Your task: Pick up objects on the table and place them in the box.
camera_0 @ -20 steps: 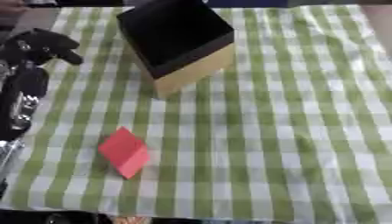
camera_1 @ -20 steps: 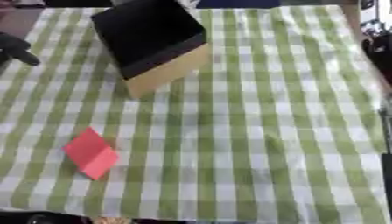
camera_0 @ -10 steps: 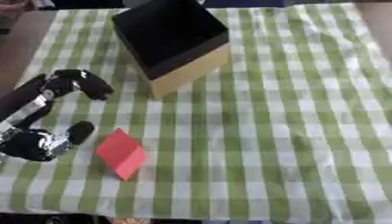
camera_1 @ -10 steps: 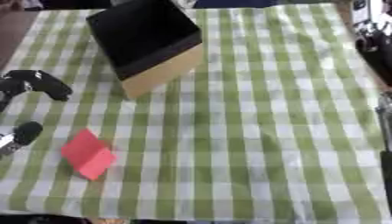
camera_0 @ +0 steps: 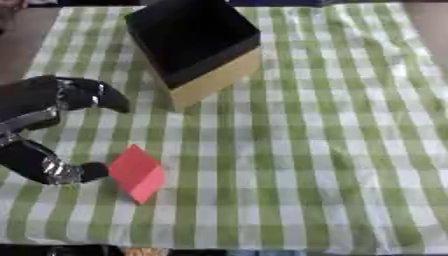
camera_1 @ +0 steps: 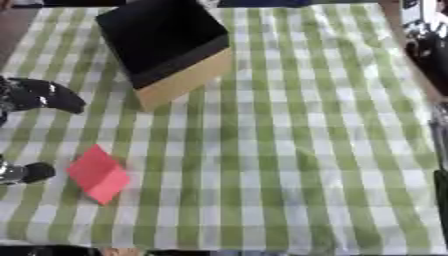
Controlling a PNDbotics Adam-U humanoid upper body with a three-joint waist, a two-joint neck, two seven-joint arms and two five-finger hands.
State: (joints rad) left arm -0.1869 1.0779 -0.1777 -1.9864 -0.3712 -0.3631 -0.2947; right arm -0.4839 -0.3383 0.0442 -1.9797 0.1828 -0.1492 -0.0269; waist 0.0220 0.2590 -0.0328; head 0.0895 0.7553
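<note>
We had the left hand [camera_0: 39, 130] at the left edge of the frame, spread wide, its upper fingers [camera_0: 96, 97] arched over toward the middle and its thumb [camera_0: 74, 172] reaching in low. The thumb tip stood right against the left corner of the red block [camera_0: 137, 173]; whether it actually touched we could not tell. Nothing was clamped yet: the fingers were apart and well clear of the block's upper side.

The red block lay on the green checked cloth [camera_0: 332, 150] covering the desk, in the lower left of the frame, turned like a diamond with one corner pointing down. The box [camera_0: 194, 47] sat in the upper left-centre, black inside with tan outer walls, skewed to the cloth's stripes, its open mouth facing up toward us and looking empty. Block and box were well apart, with bare cloth between them.

We judged this to be the reach, just short of the grasp, with no object yet boxed. The next move, as we read it, called for bringing the upper fingers down over the far side of the block and closing them against the thumb, then lifting and carrying it up the frame to the box.

Our right hand showed only in the right eye view, at the upper right edge.
</note>
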